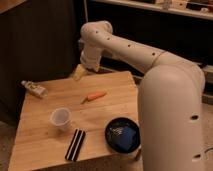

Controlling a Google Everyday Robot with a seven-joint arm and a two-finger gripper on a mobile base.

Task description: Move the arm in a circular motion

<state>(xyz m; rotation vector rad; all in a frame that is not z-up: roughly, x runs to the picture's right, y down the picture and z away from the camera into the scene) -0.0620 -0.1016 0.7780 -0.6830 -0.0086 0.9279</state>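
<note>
Gripper [79, 74] at far table [42, 137] edge, state unclear, cup [61, 119], bowl [109, 138] holding blue object [126, 138]

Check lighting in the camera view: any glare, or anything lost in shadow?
Camera view: warm, dim light, with no glare on the white arm or the wooden table. Camera view: the background behind the table is nearly black. Camera view: the tan pincer, over the table's far edge, blends with the wood tone; the dark bowl at the near right shows little detail.
</note>
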